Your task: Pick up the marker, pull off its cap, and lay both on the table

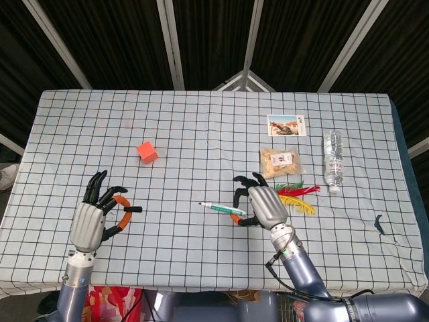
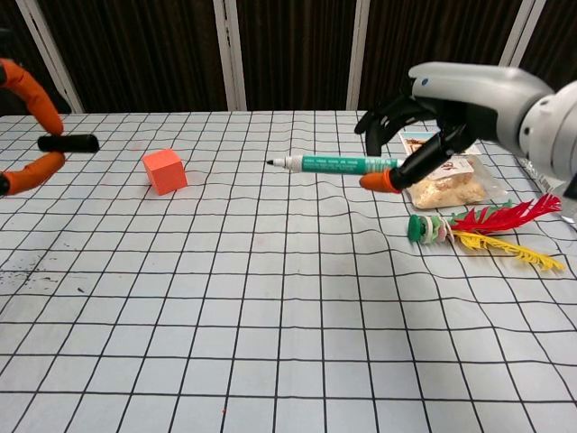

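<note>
The green marker [image 1: 219, 208] [image 2: 335, 164] is uncapped, its tip pointing left, and it hangs level above the cloth. My right hand [image 1: 263, 207] [image 2: 451, 108] pinches its right end between an orange-tipped thumb and a finger. The black cap [image 1: 133, 209] [image 2: 68, 142] is apart from it, pinched in the orange fingertips of my left hand [image 1: 94, 219] [image 2: 25, 126] at the near left. In the chest view only the left hand's fingertips show at the frame's left edge.
An orange cube [image 1: 147, 151] [image 2: 164, 170] sits left of centre. At the right lie a snack bag [image 1: 279, 162] [image 2: 444, 182], a feather shuttlecock [image 1: 293, 196] [image 2: 478, 228], a photo card [image 1: 287, 125] and a water bottle [image 1: 333, 159]. Checked tablecloth [image 1: 201, 134] covers the table.
</note>
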Controlling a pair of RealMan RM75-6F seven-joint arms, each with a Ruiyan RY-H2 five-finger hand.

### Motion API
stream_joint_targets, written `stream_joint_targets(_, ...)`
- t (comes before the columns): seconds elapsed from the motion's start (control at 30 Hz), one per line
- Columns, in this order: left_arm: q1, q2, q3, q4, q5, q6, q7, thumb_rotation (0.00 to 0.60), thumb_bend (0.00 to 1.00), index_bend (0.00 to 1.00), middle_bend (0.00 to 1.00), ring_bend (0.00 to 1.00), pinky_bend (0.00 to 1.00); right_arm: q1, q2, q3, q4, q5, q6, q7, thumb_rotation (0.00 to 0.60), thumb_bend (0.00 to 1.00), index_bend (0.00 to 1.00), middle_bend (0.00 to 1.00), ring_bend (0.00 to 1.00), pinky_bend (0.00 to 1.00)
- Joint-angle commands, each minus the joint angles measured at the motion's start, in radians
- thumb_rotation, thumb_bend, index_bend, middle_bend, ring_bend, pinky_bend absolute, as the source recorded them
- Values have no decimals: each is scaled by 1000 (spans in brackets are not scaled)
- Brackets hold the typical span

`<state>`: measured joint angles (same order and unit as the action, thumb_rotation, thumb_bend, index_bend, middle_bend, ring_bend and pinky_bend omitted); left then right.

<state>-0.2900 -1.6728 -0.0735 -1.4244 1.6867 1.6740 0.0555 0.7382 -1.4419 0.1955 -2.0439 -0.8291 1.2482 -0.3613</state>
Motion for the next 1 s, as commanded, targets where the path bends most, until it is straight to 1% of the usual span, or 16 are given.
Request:
stream_joint_targets(0.03, 28, -58, 25, 168, -40, -7, -133, 600, 556, 606, 358, 0, 47, -22, -50, -34, 66, -40, -39, 56, 600, 510, 765, 213, 231, 53)
stream_joint_targets(0.1, 27, -92, 22, 247, -65, -33, -183, 600, 556, 606, 358, 0, 47, -28, -82, -43, 109, -55, -58, 80, 600, 510, 766, 213, 231, 53)
stream_joint_targets(0.2, 14, -142, 3, 348, -91, -61, -243, 600, 556, 606, 359, 0, 47, -29, -124, -46, 168, -62, -83, 106, 600, 511, 766, 214, 231, 53)
stream_joint_targets(0.37, -21, -221, -23, 481, -111, -102, -344, 600, 557, 607, 353, 0, 47, -20, -186, -37, 270, -57, -125, 125, 600, 518, 767, 215, 231, 53)
stream_joint_targets(0.43, -41, -257, -24, 548, -103, -114, -363, 600, 556, 606, 351, 0, 47, -14, -212, -34, 313, -55, -141, 127, 600, 518, 767, 215, 231, 53)
stream_joint_targets(0.6, -80, -326, -33, 649, -108, -152, -407, 600, 556, 597, 329, 0, 47, -2, -260, -24, 398, -44, -180, 129, 600, 518, 766, 215, 231, 53)
stream_joint_targets(0.63, -89, -339, -33, 668, -108, -162, -411, 600, 556, 588, 319, 0, 47, 0, -268, -23, 413, -41, -189, 129, 600, 518, 767, 215, 231, 53)
stream_joint_targets(0.73, -105, -367, -26, 715, -109, -193, -402, 600, 554, 517, 248, 0, 26, 6, -286, -22, 450, -34, -216, 128, 600, 519, 766, 215, 231, 53)
stream_joint_targets(0.77, -109, -371, -19, 727, -108, -208, -396, 600, 553, 481, 215, 0, 13, 8, -289, -24, 461, -33, -226, 124, 600, 519, 755, 215, 227, 53)
stream_joint_targets(0.83, -112, -374, -10, 739, -108, -225, -379, 600, 553, 414, 165, 0, 1, 13, -293, -28, 477, -33, -237, 110, 600, 515, 691, 215, 211, 50)
stream_joint_targets(0.9, -114, -369, -2, 736, -104, -229, -364, 600, 554, 356, 122, 0, 0, 20, -291, -36, 488, -21, -249, 76, 600, 471, 581, 215, 188, 42)
stream_joint_targets(1.0, -111, -356, 1, 720, -103, -220, -344, 600, 553, 314, 91, 0, 0, 26, -290, -34, 488, 9, -262, 48, 600, 398, 464, 214, 178, 37)
